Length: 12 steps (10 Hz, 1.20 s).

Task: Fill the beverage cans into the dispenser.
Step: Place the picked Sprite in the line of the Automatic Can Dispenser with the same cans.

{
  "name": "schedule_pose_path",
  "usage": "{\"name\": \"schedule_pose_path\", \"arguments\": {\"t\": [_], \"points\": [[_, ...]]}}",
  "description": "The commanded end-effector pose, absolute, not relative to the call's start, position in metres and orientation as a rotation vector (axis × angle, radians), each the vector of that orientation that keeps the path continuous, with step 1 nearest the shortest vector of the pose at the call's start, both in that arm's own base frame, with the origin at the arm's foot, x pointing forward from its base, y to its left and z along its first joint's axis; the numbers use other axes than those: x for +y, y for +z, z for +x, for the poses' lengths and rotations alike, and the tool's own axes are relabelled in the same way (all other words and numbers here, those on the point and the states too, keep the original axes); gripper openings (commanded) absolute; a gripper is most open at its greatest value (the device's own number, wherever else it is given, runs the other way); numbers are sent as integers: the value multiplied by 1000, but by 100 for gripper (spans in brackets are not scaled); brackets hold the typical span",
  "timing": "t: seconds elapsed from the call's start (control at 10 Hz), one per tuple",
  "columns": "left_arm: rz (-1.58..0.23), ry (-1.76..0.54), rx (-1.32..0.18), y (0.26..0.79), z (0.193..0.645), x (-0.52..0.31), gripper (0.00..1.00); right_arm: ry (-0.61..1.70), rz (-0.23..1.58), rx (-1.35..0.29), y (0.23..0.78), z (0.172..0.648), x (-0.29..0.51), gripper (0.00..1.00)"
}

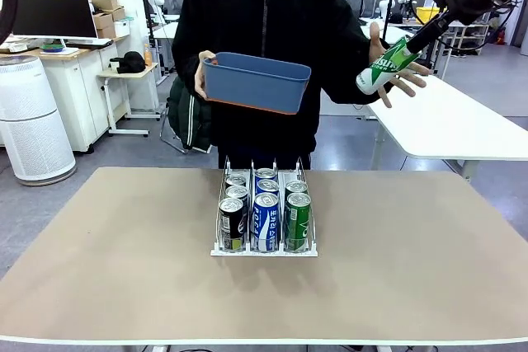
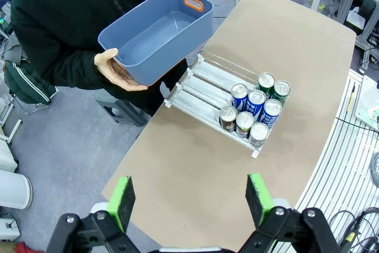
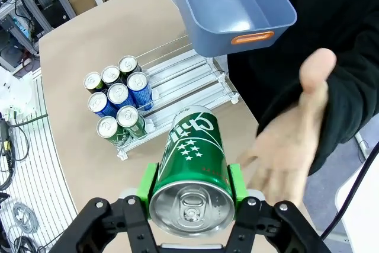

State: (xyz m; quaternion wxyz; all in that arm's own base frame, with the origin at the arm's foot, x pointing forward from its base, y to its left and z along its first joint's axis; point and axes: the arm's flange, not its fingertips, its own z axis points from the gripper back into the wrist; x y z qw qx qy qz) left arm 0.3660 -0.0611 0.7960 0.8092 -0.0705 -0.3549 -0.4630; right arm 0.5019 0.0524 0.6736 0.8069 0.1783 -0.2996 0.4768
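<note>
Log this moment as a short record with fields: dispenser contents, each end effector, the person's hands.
dispenser: on the table, three lanes, eight cans upright toward the robot's end
cans by lane: three black, three blue-and-white, two green
right end effector: shut on a green can, raised beside the person's open hand
left end effector: open, holding nothing, high above the table
blue bin: empty, held up in the person's other hand
</note>
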Motion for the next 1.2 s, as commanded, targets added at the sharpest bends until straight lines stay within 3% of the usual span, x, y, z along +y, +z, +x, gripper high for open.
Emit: {"name": "schedule_pose_path", "arguments": {"t": [0.0, 0.1, 0.2, 0.3, 0.9, 1.0, 1.1], "points": [[-151, -990, -758, 795, 365, -60, 100, 1018, 362, -652, 675, 495, 54, 38], [-151, -990, -758, 795, 365, -60, 100, 1023, 361, -653, 676, 497, 54, 0], [-151, -990, -758, 795, 365, -60, 100, 1014, 359, -661, 676, 494, 55, 18], [-151, -990, -758, 795, 365, -60, 100, 1003, 369, -661, 676, 493, 57, 0], [-151, -990, -758, 795, 365, -60, 100, 1021, 381, -644, 675, 499, 52, 0], [-151, -990, -758, 795, 365, -60, 100, 1020, 383, -638, 672, 500, 53, 58], [-151, -990, -758, 795, 365, -60, 100, 1017, 383, -630, 679, 479, 55, 58]]}}
